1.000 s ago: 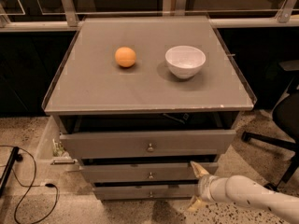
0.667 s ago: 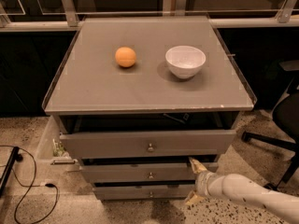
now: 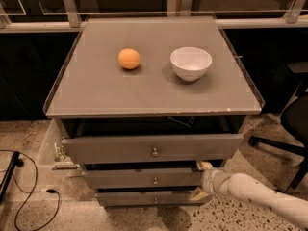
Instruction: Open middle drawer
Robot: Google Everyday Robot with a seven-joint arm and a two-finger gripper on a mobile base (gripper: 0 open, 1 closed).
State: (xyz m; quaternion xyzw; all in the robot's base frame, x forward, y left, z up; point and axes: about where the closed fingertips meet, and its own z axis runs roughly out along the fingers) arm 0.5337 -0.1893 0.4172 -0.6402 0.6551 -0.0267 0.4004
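The approach step is judged to be in hand. The hand point(image 3: 201, 180) is seen at the right end of the middle drawer point(image 3: 130, 179), its 2 fingers point(image 3: 205, 166) spread wide, 1 high and 1 low against the front, with nothing gripped. The middle drawer is found second of 3 in the cabinet, under the top drawer point(image 3: 115, 149), which is pulled partly out. Its small knob point(image 3: 155, 180) is untouched at centre, well apart from the hand. Next, a closing on the front's end, or a shift across to the knob, is called for, then a straight pull outward. An orange ball point(image 3: 129, 58) and a white bowl point(image 3: 191, 63) are carried on the surface point(image 3: 96, 90) above.
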